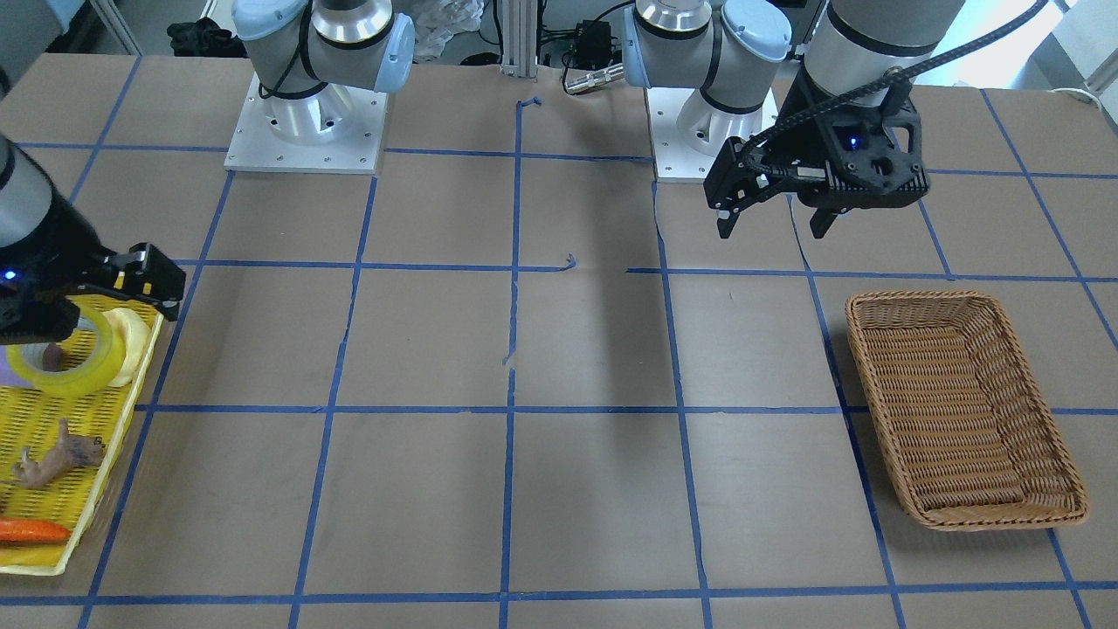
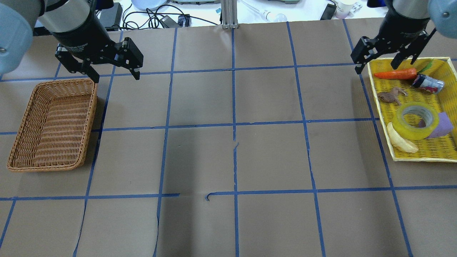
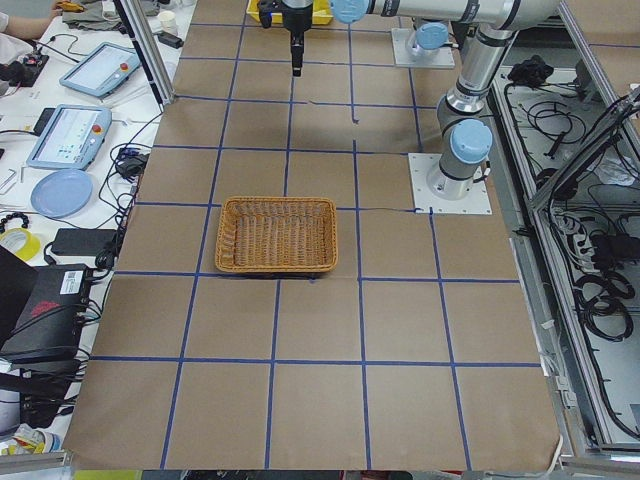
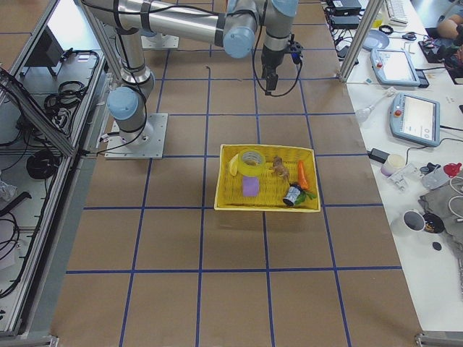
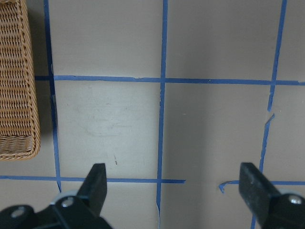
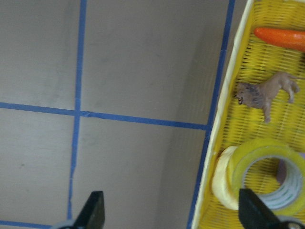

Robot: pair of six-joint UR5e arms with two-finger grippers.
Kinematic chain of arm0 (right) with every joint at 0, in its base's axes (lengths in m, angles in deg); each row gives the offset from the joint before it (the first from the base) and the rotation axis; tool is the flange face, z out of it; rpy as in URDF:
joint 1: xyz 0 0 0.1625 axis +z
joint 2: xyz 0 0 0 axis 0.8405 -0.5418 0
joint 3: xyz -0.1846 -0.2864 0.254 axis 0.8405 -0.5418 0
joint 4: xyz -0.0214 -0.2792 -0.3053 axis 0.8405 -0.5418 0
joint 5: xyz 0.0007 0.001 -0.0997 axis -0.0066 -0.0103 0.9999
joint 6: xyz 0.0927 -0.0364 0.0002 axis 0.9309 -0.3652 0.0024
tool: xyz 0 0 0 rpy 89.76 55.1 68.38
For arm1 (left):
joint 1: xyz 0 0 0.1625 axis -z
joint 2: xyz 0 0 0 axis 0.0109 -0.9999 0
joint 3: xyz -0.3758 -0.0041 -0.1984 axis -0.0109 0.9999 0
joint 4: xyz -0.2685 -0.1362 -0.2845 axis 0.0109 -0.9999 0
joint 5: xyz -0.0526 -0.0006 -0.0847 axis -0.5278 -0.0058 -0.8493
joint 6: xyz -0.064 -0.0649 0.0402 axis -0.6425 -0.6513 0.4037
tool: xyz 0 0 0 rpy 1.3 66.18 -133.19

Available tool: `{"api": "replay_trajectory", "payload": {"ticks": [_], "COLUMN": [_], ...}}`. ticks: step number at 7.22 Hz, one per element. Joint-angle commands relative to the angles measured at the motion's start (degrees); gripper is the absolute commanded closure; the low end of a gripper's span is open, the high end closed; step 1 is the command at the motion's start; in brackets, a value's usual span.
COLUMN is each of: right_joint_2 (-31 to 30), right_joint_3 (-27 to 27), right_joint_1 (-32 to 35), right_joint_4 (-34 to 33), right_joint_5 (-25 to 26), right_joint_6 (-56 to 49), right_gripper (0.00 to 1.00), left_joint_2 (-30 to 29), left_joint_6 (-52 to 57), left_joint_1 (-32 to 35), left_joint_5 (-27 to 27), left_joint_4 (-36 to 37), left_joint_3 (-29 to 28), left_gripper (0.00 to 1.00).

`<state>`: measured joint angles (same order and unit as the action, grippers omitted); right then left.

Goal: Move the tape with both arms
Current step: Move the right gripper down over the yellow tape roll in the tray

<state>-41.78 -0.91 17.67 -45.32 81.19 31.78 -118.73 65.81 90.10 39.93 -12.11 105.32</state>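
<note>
**Tape [image 2: 417, 120] untouched in tray [image 2: 380, 107]**

The tape lies in the tray at the desk's [image 2: 232, 160] right edge. The right pincer [image 2: 375, 67] points down, fingers spread, over the tray's rim and apart from the tape. The left pincer [image 2: 116, 76] hangs spread by the basket [image 2: 64, 84] near the left edge.

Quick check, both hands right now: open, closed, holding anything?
Left hand: open, holding nothing.
Right hand: open, holding nothing; tape not gripped.
</note>
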Motion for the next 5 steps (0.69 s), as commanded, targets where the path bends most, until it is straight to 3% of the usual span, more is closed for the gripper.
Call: {"api": "replay_trajectory", "payload": {"ticks": [1,3,5], "right_joint_2": [7.25,11.93,12.12], "right_joint_3": [1.60,2.05,6.06], "right_joint_1": [-7.60,-13.06,-15.09], "right_joint_4": [-8.72,-12.73,-14.90], "right_joint_5": [0.49,1.72,-0.63], "right_joint_6": [-24.99,-45.07,-49.73], "right_gripper": [0.00,0.00,0.00], "left_joint_2": [0.02,-0.15,-0.07], "left_joint_6": [-0.05,0.04,0.04], "left_joint_1": [0.00,0.00,-0.09], "left_joint_5": [0.00,0.00,0.00], "left_joint_4": [0.03,0.03,0.03], "left_joint_3": [0.18,0.27,0.18], "left_gripper": [0.00,0.00,0.00]}}
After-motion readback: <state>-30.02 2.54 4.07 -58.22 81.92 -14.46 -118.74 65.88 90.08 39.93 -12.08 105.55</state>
